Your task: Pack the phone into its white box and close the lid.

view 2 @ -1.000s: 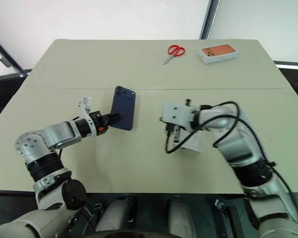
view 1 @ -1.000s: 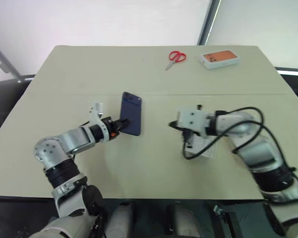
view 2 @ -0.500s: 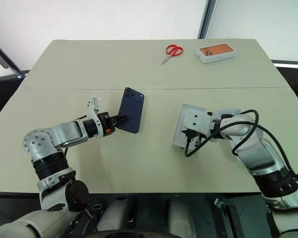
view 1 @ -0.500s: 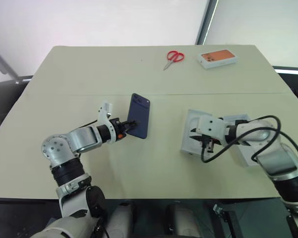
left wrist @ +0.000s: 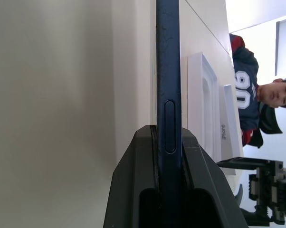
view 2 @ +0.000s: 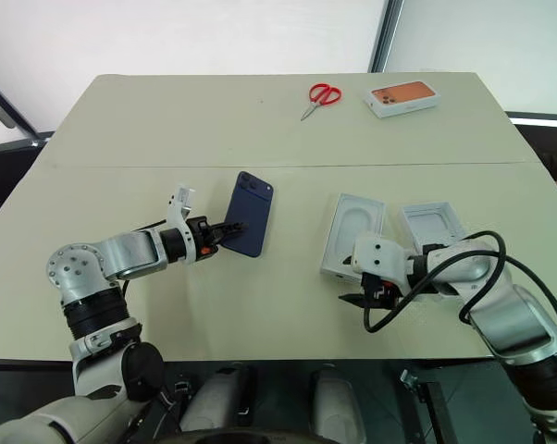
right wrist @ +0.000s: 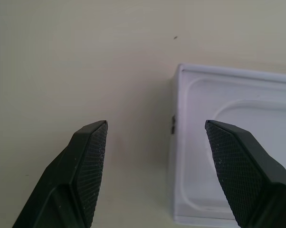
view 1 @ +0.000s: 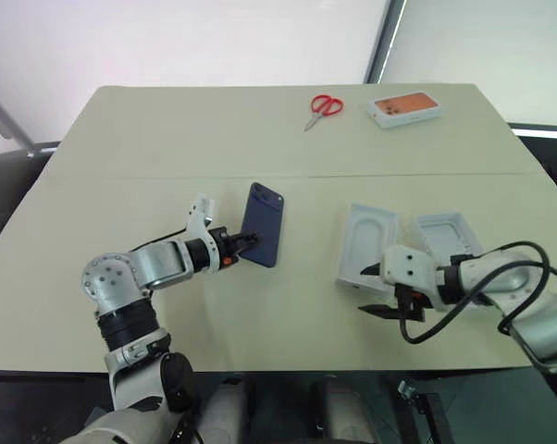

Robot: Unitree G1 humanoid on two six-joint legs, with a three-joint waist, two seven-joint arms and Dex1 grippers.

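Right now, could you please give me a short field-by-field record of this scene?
left gripper: shut on the phone, held by its long edge above the table
right gripper: open, holding nothing, beside the white tray with an oval recess
second white tray: lying open beside the first
far edge: red scissors, white box with orange phone picture
packing: not yet done

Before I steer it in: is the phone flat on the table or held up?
Held up: the left gripper clamps the phone by its long edge, tilted.
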